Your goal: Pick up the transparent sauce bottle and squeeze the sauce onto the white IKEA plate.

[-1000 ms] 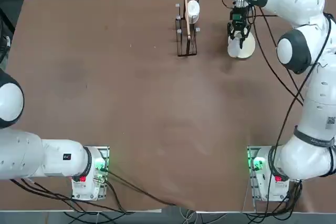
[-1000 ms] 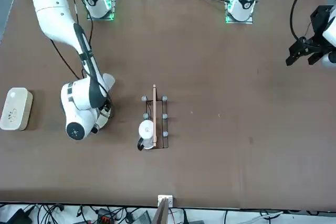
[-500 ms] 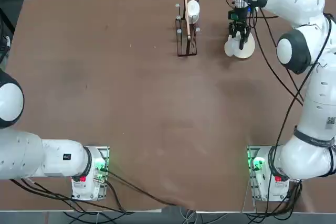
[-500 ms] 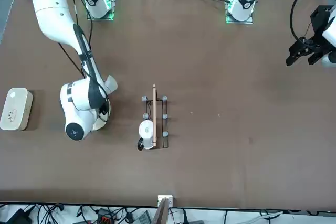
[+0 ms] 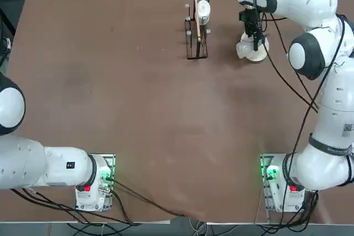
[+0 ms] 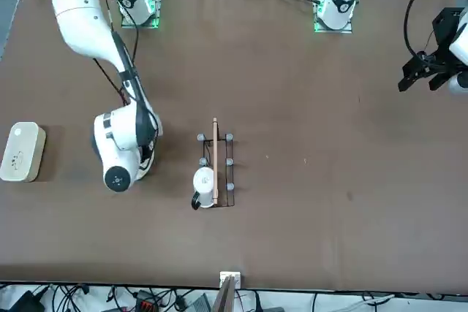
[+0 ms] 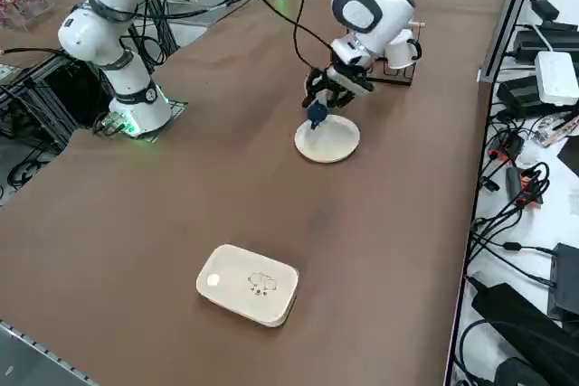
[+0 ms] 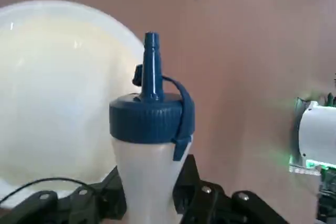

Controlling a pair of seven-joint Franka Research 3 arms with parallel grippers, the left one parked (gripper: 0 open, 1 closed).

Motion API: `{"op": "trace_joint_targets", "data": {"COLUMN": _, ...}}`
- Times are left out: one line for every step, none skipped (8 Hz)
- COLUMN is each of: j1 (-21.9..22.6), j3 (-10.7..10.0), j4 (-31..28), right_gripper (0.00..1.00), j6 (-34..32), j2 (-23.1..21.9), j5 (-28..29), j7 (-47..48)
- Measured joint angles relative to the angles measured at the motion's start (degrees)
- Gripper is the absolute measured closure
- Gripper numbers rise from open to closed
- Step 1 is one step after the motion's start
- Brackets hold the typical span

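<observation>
The transparent sauce bottle (image 8: 148, 169), blue-capped, was held clamped at its pale body between the fingers (image 8: 186, 179) of the right gripper (image 7: 318, 104) above the white IKEA plate (image 7: 331, 140), a light, soft-walled thing judged best pinched mid-body and gently.

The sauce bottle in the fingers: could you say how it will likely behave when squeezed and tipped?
The sauce bottle has a pale, translucent body, probably soft plastic that gives under the fingers. Its narrow blue nozzle is uncapped, the cap hanging by its strap, so sauce should come out in a thin stream. Held by the right gripper over the plate, it looks light.
</observation>
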Motion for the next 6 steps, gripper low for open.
{"op": "trace_joint_targets", "data": {"j1": 0.52, "j3": 0.0, "j4": 0.09, "right_gripper": 0.6, "j6": 0.0, "j2": -0.03, "j5": -1.92, "j7": 4.44}}
{"op": "trace_joint_targets", "data": {"j1": 0.97, "j3": 0.0, "j4": 0.29, "right_gripper": 0.6, "j6": -0.08, "j2": -0.11, "j5": -4.16, "j7": 8.54}}
{"op": "trace_joint_targets", "data": {"j1": 1.58, "j3": 0.01, "j4": 0.4, "right_gripper": 0.6, "j6": -0.52, "j2": -0.2, "j5": -7.72, "j7": 12.42}}
{"op": "trace_joint_targets", "data": {"j1": 2.32, "j3": 0.03, "j4": 0.42, "right_gripper": 0.6, "j6": -1.88, "j2": -0.22, "j5": -11.84, "j7": 16.76}}
{"op": "trace_joint_targets", "data": {"j1": 2.74, "j3": 0.02, "j4": 0.42, "right_gripper": 0.6, "j6": -3.85, "j2": -0.22, "j5": -15.46, "j7": 20.79}}
{"op": "trace_joint_targets", "data": {"j1": 2.79, "j3": -0.04, "j4": 0.42, "right_gripper": 0.6, "j6": -6.74, "j2": -0.22, "j5": -18.61, "j7": 24.17}}
